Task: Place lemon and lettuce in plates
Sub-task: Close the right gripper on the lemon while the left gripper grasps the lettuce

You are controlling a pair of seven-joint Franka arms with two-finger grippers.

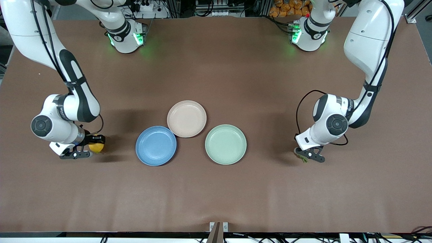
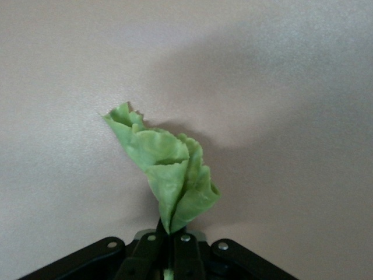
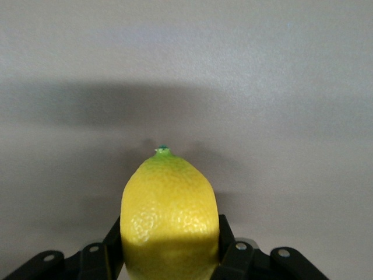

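Note:
The yellow lemon (image 1: 96,147) (image 3: 169,216) is clamped between the fingers of my right gripper (image 1: 90,145) (image 3: 169,248), low at the table near the right arm's end. A green wrinkly lettuce (image 2: 166,169) (image 1: 302,157) piece is pinched at its stem by my left gripper (image 1: 308,156) (image 2: 170,242), low at the table near the left arm's end. The blue plate (image 1: 156,145) and the beige-pink plate (image 1: 186,118) lie mid-table between the two grippers, both with nothing on them.
A pale mint-green plate (image 1: 225,144) sits beside the blue one, toward the left arm's end, touching the beige-pink plate's rim. The brown table (image 1: 216,189) stretches wide in front of the plates.

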